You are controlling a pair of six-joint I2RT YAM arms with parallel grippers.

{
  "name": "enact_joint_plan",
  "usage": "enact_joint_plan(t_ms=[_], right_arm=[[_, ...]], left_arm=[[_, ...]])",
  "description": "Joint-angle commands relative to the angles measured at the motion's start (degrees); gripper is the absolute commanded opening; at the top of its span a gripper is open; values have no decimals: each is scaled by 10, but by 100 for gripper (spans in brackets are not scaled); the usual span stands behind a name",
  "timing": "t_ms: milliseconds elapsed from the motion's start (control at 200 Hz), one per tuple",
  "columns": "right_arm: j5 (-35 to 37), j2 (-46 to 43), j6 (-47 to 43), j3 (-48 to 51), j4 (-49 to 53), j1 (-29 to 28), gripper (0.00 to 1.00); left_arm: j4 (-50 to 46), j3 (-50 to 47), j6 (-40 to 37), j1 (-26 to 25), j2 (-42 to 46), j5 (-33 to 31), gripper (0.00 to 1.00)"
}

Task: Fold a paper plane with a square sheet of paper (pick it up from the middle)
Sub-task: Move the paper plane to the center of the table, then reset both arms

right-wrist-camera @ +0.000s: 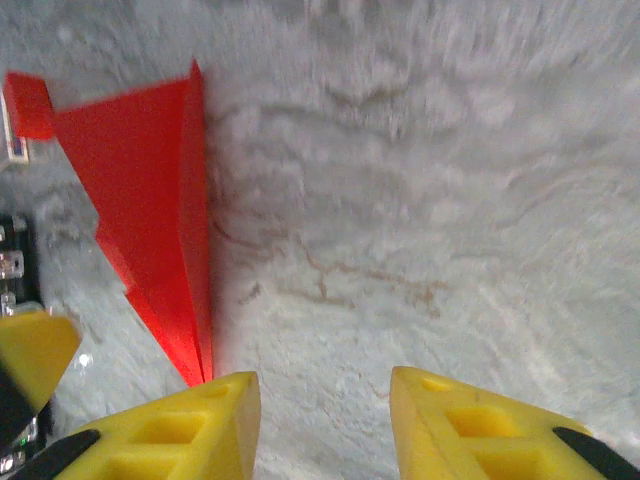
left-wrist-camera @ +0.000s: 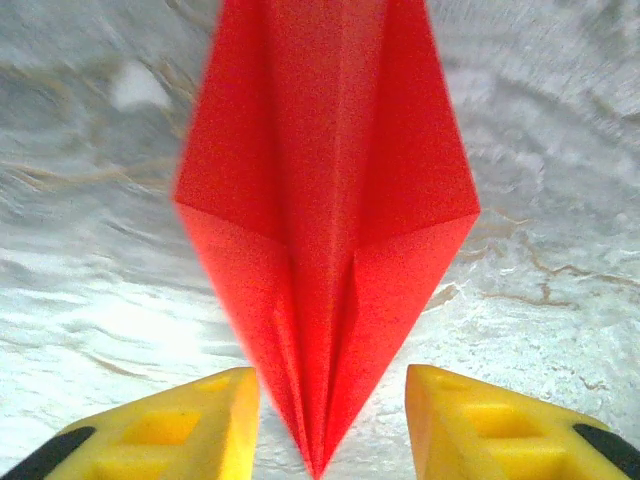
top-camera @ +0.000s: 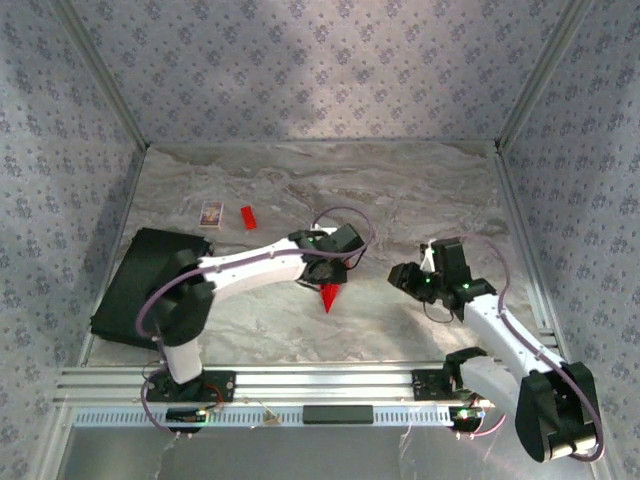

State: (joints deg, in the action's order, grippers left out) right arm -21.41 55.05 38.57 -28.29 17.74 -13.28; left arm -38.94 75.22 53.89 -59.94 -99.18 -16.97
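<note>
Far to the left of the narrow pointed dart of bright red paper, the paper plane (top-camera: 328,297), a flat black rectangular pad (top-camera: 140,285) lies at the edge of the grey marbled table (top-camera: 420,190). Beyond the plane and to its left sits a small patterned card (top-camera: 210,213). Just right of the card is a tiny red rectangular block (top-camera: 248,217), closer to the plane but well apart from it. None of these lies between the plane and either arm. The left gripper (top-camera: 325,275) hangs directly over the plane's pointed end. In the left wrist view its yellow fingers (left-wrist-camera: 225,410) stand apart. The plane (left-wrist-camera: 325,230) runs away from them along its centre crease, with its sharp tip in the gap between the jaws and a sliver of table on each side, so nothing is gripped. To the right of the plane, with bare table between them, the right gripper (top-camera: 405,275) faces it. In the right wrist view its fingers (right-wrist-camera: 225,415) are likewise parted over bare marble and hold nothing. There the plane (right-wrist-camera: 150,220) lies to the left of the jaws with one fold raised.
</note>
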Motion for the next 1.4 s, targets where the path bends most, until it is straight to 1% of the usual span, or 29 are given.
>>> enact_joint_plan(t_ms=[0, 75, 95, 125, 155, 225, 270, 345, 385, 450, 505, 525, 555, 645, 685, 725, 780, 890, 979, 1024, 1049, 1109, 1154, 1219, 1279, 1339, 1394], right_arm=[[94, -30, -60, -67, 68, 14, 46], [180, -47, -93, -89, 73, 16, 56], [206, -50, -100, -92, 68, 16, 58], [239, -55, -107, -96, 60, 17, 62], [271, -58, -130, -94, 46, 18, 65], [331, -59, -189, -76, -9, 20, 71], [355, -54, -225, -58, -54, 23, 73], [370, -41, -284, -38, -101, 32, 73], [387, -28, -293, -35, -111, 37, 76], [415, -1, -294, -26, -131, 52, 77], [404, 24, -294, -25, -151, 69, 77], [398, 33, -300, -22, -163, 75, 77], [394, 48, -307, -18, -186, 81, 77], [374, 87, -334, 0, -264, 92, 77], [369, 100, -343, 3, -286, 95, 78], [369, 111, -353, 7, -308, 96, 78], [360, 126, -368, 15, -347, 98, 78], [320, 159, -410, 34, -429, 103, 78], [295, 188, -427, 50, -494, 106, 78], [286, 201, -436, 56, -522, 106, 78], [280, 209, -443, 58, -535, 106, 78], [273, 228, -452, 65, -570, 107, 79], [264, 236, -444, 64, -578, 112, 79], [245, 253, -443, 65, -596, 116, 79], [237, 271, -446, 66, -616, 116, 79], [225, 269, -439, 59, -598, 125, 79], [214, 276, -437, 65, -615, 131, 79]], left_arm=[[47, -63, -44, -11, 103, -135, 49], [89, -124, -87, 4, 169, -187, 55], [98, -138, -102, 9, 184, -198, 58], [114, -157, -120, 23, 206, -211, 65], [128, -179, -137, 41, 226, -218, 71], [157, -223, -185, 94, 265, -218, 79], [196, -256, -225, 128, 286, -213, 84], [232, -290, -287, 189, 311, -206, 89], [245, -301, -314, 226, 320, -205, 94], [283, -324, -369, 280, 329, -180, 96], [335, -352, -406, 322, 329, -161, 98], [351, -361, -416, 342, 328, -134, 98], [369, -371, -432, 364, 327, -118, 99], [409, -391, -453, 415, 325, -98, 100], [442, -405, -457, 444, 324, -90, 100], [481, -425, -458, 472, 322, -69, 100], [529, -446, -464, 498, 318, -56, 100], [580, -467, -480, 515, 300, -50, 100], [651, -493, -486, 526, 279, -49, 100], [692, -509, -477, 539, 271, -21, 100], [690, -509, -479, 548, 266, -3, 100], [707, -513, -470, 561, 250, -4, 100], [731, -522, -470, 567, 238, 5, 100], [748, -528, -473, 572, 232, 1, 100], [772, -534, -489, 573, 228, 10, 100], [786, -535, -495, 582, 223, 16, 100], [813, -544, -494, 593, 217, 34, 100]])
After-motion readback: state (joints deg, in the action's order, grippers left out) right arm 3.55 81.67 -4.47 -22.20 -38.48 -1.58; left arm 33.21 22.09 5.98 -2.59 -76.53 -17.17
